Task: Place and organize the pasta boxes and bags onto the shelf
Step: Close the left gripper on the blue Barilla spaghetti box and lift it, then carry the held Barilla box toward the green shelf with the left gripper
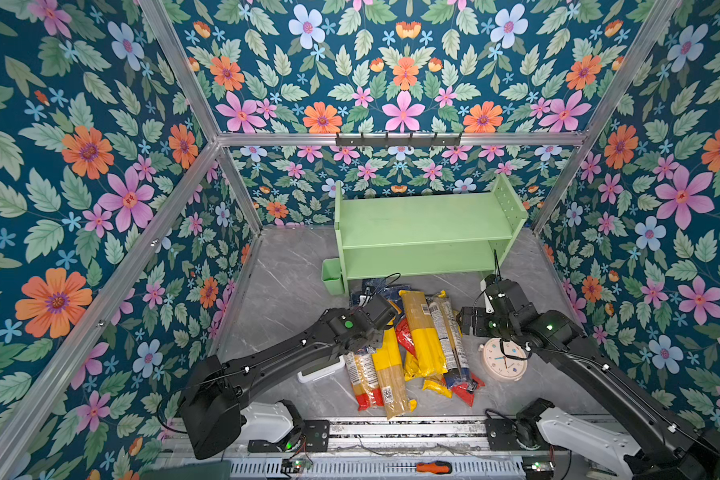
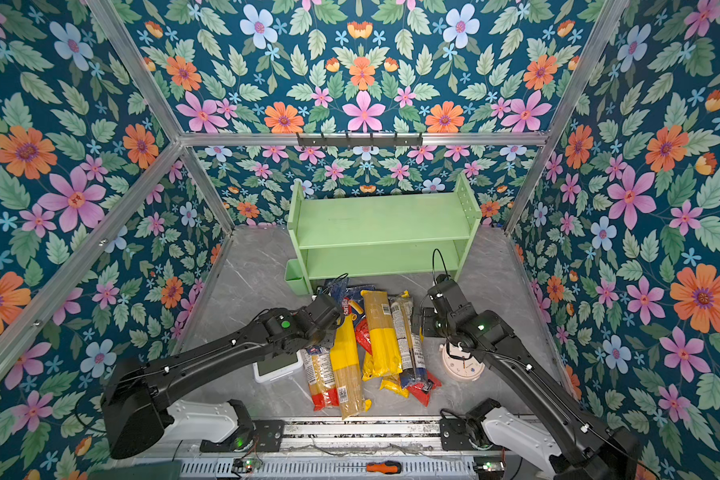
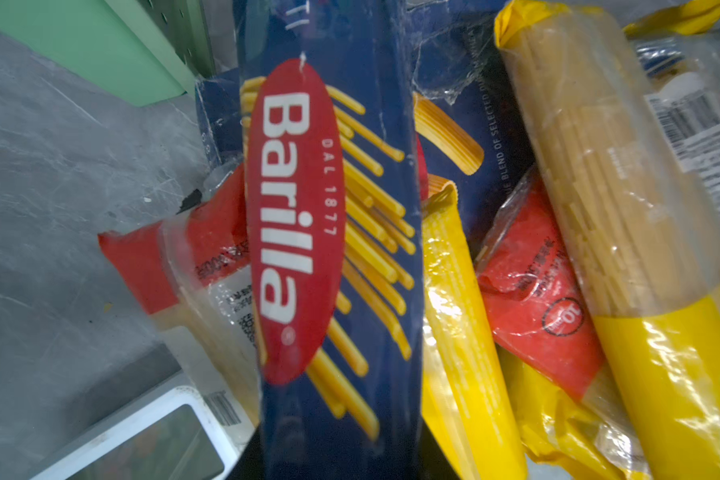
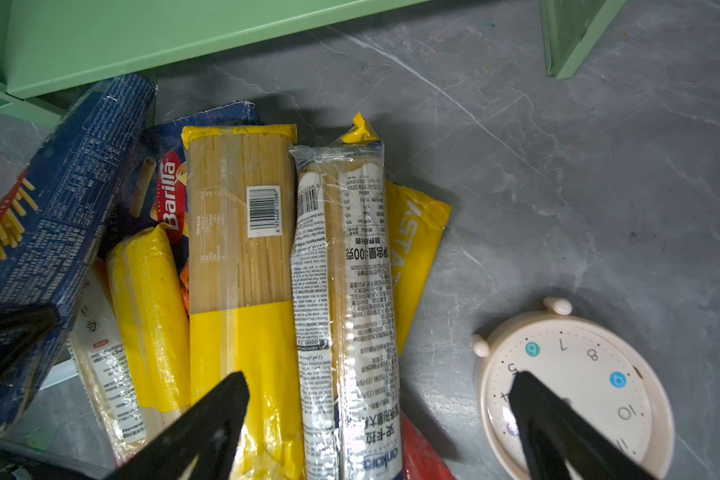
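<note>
Spaghetti box [image 3: 333, 249]: dark blue Barilla pack running up the middle of the left wrist view, crossing over a red-ended bag [image 3: 142, 266].
Left fingers [image 4: 13, 332]: clenched on one end of the spaghetti box, lower left of the right wrist view.
Wide box [image 4: 171, 195]: partly under the bags, by the shelf's foot.
Bags [image 1: 422, 332]: heaped on the counter [image 1: 283, 291], lower centre in both top views.
Shelf [image 1: 425, 232]: pale green, centre frame, just above the heap.
Right fingers [image 4: 208, 424]: released, spread wide, one over a yellow-banded bag [image 4: 242, 332], one over a clock [image 4: 591, 374].
</note>
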You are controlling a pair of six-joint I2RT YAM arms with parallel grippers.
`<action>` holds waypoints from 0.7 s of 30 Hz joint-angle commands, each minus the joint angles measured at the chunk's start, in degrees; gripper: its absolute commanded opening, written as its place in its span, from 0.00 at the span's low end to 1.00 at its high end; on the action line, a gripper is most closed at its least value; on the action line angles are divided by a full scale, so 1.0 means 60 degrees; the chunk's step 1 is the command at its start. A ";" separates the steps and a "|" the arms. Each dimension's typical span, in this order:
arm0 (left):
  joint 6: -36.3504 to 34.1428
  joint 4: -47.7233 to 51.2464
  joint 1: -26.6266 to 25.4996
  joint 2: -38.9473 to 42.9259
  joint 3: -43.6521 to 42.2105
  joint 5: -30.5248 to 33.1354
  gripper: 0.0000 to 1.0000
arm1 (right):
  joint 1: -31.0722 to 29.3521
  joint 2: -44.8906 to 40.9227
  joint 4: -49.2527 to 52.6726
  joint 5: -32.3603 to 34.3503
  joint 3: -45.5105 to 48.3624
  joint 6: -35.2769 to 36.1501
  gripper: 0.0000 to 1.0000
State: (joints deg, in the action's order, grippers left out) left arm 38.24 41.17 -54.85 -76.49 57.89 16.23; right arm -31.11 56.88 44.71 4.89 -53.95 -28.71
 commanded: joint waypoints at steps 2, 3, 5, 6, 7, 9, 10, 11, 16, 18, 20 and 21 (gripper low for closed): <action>-0.0511 -0.0024 0.0001 -0.0222 0.0668 0.0637 0.23 | -0.0003 0.0098 -0.0040 0.0039 -0.0162 -0.0013 0.99; -0.0559 0.0219 0.0001 -0.0290 0.0872 0.0628 0.22 | -0.0001 0.0114 -0.0046 0.0035 -0.0188 -0.0005 0.99; -0.0698 0.0681 0.0001 -0.0348 0.1207 0.0662 0.20 | 0.0000 0.0154 -0.0047 0.0021 -0.0206 -0.0005 0.99; -0.0756 0.0915 0.0001 -0.0337 0.1360 0.0707 0.20 | 0.0000 0.0172 -0.0039 0.0021 -0.0209 0.0002 0.99; -0.0815 0.1115 0.0001 -0.0300 0.1471 0.0705 0.20 | 0.0000 0.0200 -0.0030 0.0006 -0.0217 -0.0005 0.99; -0.0933 0.1527 0.0001 -0.0214 0.1627 0.0657 0.20 | -0.0004 0.0259 -0.0010 0.0006 -0.0236 -0.0005 0.99; -0.0966 0.1688 0.0001 -0.0164 0.1687 0.0634 0.20 | 0.0000 0.0282 -0.0010 0.0006 -0.0234 -0.0005 0.99; -0.0993 0.1824 0.0001 -0.0118 0.1718 0.0587 0.20 | -0.0003 0.0301 -0.0022 0.0006 -0.0236 -0.0005 0.99; -0.1095 0.2354 0.0001 0.0117 0.1836 0.0413 0.18 | -0.0011 0.0434 -0.0081 -0.0051 -0.0303 0.0000 0.99; -0.1142 0.2479 0.0001 0.0180 0.1838 0.0354 0.19 | -0.0002 0.0505 -0.0112 -0.0068 -0.0337 0.0009 0.99; -0.1236 0.2547 0.0001 0.0223 0.1811 0.0487 0.20 | -0.0002 0.0581 -0.0113 -0.0081 -0.0338 0.0024 0.99; -0.1295 0.2558 0.0014 0.0203 0.1796 0.0637 0.21 | -0.0002 0.0615 -0.0138 -0.0095 -0.0338 0.0024 0.99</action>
State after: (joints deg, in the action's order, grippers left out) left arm 31.33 58.63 -54.85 -75.81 68.12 14.41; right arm -31.11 60.23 44.64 4.62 -55.64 -28.71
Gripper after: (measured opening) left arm 0.352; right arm 0.993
